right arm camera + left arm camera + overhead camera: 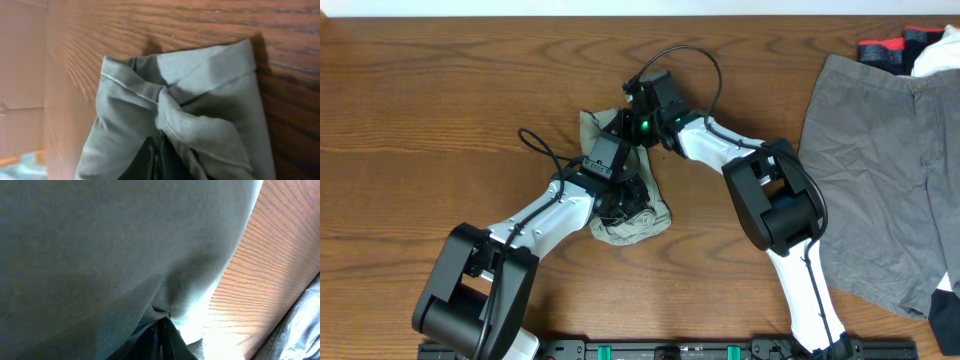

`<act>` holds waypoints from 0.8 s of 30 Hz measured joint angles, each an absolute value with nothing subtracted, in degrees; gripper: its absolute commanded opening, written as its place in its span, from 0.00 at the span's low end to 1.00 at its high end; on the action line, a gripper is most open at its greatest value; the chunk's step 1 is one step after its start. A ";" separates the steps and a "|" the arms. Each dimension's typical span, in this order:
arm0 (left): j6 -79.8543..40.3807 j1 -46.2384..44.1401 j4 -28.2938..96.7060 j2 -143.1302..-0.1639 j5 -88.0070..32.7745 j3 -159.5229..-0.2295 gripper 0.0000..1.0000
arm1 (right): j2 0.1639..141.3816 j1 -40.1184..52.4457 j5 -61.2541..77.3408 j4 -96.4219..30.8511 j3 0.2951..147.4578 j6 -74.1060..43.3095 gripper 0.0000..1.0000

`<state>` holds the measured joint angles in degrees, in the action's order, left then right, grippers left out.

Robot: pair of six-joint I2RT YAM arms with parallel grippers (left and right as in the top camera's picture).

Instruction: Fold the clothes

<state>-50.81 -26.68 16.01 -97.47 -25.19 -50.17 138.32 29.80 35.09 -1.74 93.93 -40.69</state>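
Two shorts, two claws: khaki shorts bunched under, pinched tight by left claw and right claw, grey shorts well apart.

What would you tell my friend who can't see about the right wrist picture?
The right end effector is shut on a bunched fold of the khaki shorts. The shorts lie crumpled on a brown wooden table.
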 measured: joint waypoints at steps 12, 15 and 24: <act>-49.45 -29.17 21.96 -97.54 -32.40 -50.39 0.07 | 139.81 28.05 40.49 -0.21 94.11 -44.05 0.05; -49.21 -29.36 25.08 -97.54 -34.79 -50.43 0.07 | 139.87 28.03 40.99 -0.38 94.11 -44.14 0.05; -44.66 -29.34 27.00 -97.12 -38.04 -50.74 0.15 | 139.87 28.03 41.43 -0.36 94.11 -44.14 0.05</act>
<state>-44.66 -29.34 27.00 -97.12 -38.04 -50.74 139.87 28.03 41.43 -0.36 94.11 -44.14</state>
